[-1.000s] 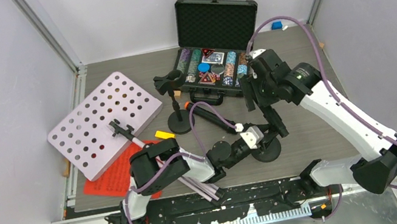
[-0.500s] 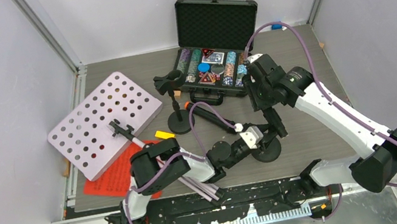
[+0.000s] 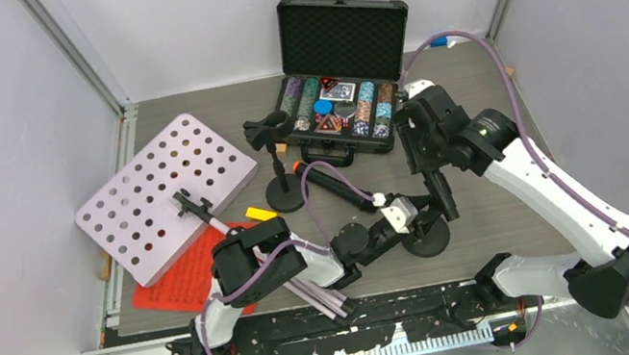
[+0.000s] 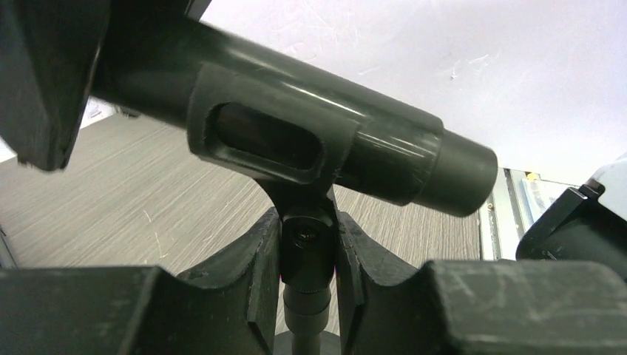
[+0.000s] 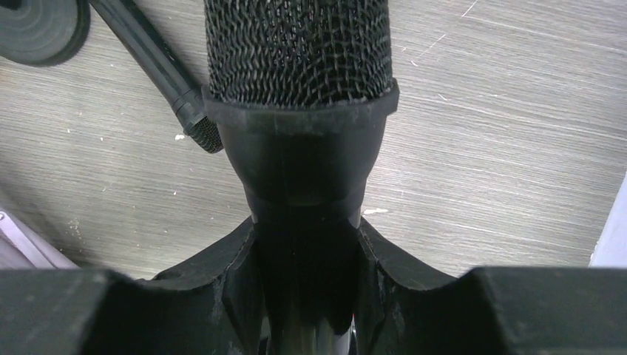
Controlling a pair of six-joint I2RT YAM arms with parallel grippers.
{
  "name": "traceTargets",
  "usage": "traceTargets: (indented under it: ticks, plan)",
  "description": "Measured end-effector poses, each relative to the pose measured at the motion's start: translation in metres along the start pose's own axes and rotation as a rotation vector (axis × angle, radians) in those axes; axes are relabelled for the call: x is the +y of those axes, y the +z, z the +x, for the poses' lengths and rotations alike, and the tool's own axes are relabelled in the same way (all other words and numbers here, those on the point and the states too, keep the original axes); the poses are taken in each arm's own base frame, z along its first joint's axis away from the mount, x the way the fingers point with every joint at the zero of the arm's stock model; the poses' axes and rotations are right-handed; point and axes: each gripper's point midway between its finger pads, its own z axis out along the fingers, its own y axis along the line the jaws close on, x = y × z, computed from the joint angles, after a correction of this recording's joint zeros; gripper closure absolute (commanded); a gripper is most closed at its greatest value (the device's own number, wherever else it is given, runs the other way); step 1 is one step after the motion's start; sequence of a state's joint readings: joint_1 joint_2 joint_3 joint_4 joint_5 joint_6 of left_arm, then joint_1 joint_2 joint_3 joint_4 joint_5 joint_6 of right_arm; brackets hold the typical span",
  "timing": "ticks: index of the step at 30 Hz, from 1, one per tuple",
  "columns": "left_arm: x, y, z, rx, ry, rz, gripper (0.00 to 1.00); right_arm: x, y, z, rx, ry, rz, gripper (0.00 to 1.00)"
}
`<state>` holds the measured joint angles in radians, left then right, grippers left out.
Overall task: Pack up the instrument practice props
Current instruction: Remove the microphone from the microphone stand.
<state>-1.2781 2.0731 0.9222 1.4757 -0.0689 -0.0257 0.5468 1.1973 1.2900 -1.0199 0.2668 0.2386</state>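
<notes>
**Top view.** Music rack (image 3: 159, 190), white and perforated, lay flat at the table's left. Its tripod legs (image 3: 317, 296) reached toward the near edge. The red pages (image 3: 184, 280) lay loose, partly under the rack. The first stand (image 3: 284, 198) stood upright with an empty clip. A loose microphone (image 3: 331, 184) lay on the table beside it. The second stand (image 3: 427, 238) stood right of centre, with both arms meeting at its top. The poker-chip case (image 3: 349, 118) sat open behind. By these pictures, no prop had been packed.

**Left wrist.** The left gripper (image 4: 309, 251) was clamped on the second stand's neck, just under the clip. The clipped microphone (image 4: 296, 140) sat in its holder.

**Right wrist.** The right gripper (image 5: 307, 274) was closed around that microphone's body, below the mesh head.

**Judgement.** The task was at an early stage, apparently freeing this microphone from its clip. The rack, pages, stands and both microphones remained to be packed.
</notes>
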Motion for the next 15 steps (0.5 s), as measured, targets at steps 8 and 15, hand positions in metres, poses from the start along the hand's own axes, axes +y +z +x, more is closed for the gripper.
traceTargets:
  ticks: [8,15]
  plan:
    - [-0.001,0.003,-0.002,-0.016,-0.022,-0.001,1.0,-0.01,-0.039,-0.006,-0.12,0.037,-0.024,1.0]
    - [-0.001,0.004,-0.001,-0.019,-0.036,-0.002,1.0,-0.014,-0.052,-0.008,-0.154,0.048,-0.032,1.0]
